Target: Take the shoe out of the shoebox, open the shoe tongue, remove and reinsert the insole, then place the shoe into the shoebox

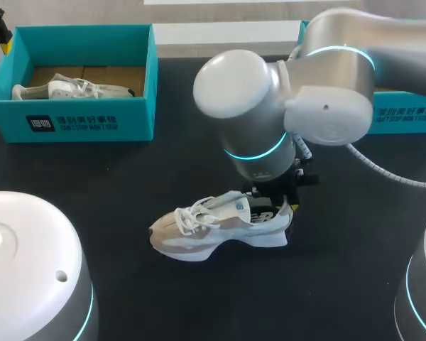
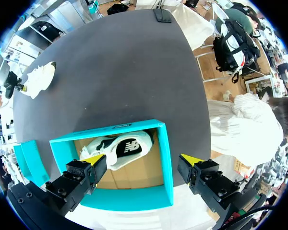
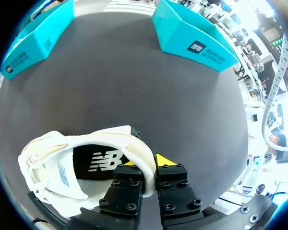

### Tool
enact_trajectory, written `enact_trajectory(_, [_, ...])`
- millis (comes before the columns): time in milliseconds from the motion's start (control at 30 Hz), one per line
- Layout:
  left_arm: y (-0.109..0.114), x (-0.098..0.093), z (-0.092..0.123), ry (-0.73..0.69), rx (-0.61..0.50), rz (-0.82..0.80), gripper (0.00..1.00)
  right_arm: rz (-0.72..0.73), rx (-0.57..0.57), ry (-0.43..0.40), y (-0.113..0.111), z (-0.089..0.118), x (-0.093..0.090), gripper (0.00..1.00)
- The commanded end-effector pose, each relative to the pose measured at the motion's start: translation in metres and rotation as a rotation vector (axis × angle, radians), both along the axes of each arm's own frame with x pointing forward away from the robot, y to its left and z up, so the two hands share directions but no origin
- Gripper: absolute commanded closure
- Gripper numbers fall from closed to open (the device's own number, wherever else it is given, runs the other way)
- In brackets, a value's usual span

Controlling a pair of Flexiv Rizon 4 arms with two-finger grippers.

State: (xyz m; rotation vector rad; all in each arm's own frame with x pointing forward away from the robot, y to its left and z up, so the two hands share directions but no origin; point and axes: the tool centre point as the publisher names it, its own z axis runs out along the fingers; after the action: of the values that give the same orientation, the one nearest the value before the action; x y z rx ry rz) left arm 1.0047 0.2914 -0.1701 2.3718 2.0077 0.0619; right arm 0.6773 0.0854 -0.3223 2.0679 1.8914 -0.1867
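The right jaws are closed on the heel collar of the shoe [image 3: 48, 163], one fingertip inside the opening and the other outside against the heel. The left jaws stand wide open and hold nothing. They hang above the left shoebox [image 2: 165, 158], where a second shoe [image 2: 110, 155] sits upright.

The gripped shoe stands upright on its sole near the middle of the dark table [image 1: 113, 185], toe toward the robot's left, well apart from both boxes. The first step therefore looks done: this shoe is out of a box. The right shoebox [image 1: 408, 114] is largely hidden behind the right arm, so its inside cannot be seen.

The dark insole [image 3: 103, 160] lies seated in the shoe. Whether it has been out and back in cannot be told from the pictures. The tongue [image 1: 238, 206] stands up over the opening, but it is hard to tell how far it is folded open. Returning the shoe to the box is clearly left to do.

The shoe is a low running type with a cream and beige upper, a thick pale sole, white laces [image 1: 192, 213] tied loosely, and a blue label on the tongue. Its padded collar looks soft and likely to give under the grip.
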Motion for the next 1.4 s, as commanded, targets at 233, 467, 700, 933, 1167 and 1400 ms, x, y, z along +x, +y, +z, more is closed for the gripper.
enact_trajectory(233, [0.0, 0.0, 0.0, -0.001, 0.002, -0.001, 0.0, -0.297, -0.022, -0.092, 0.017, -0.028, 0.007, 1.0])
enact_trajectory(467, [0.0, 0.0, 0.0, -0.001, 0.002, -0.001, 0.0, -0.349, -0.02, -0.099, 0.015, -0.037, 0.009, 1.0])
enact_trajectory(700, [0.0, 0.0, 0.0, -0.001, 0.002, -0.001, 0.0, -0.411, -0.006, -0.112, 0.013, -0.037, 0.008, 0.0])
enact_trajectory(933, [0.0, 0.0, 0.0, -0.001, 0.002, -0.001, 0.0, -0.389, 0.088, -0.15, 0.012, -0.002, 0.002, 0.0])
enact_trajectory(1167, [0.0, 0.0, 0.0, -0.001, 0.002, -0.001, 0.0, 0.008, 0.293, -0.075, 0.023, 0.034, 0.005, 0.0])
enact_trajectory(1400, [0.0, 0.0, 0.0, -0.001, 0.002, -0.001, 0.0, 0.73, 0.26, 0.119, 0.064, 0.062, -0.014, 0.0])
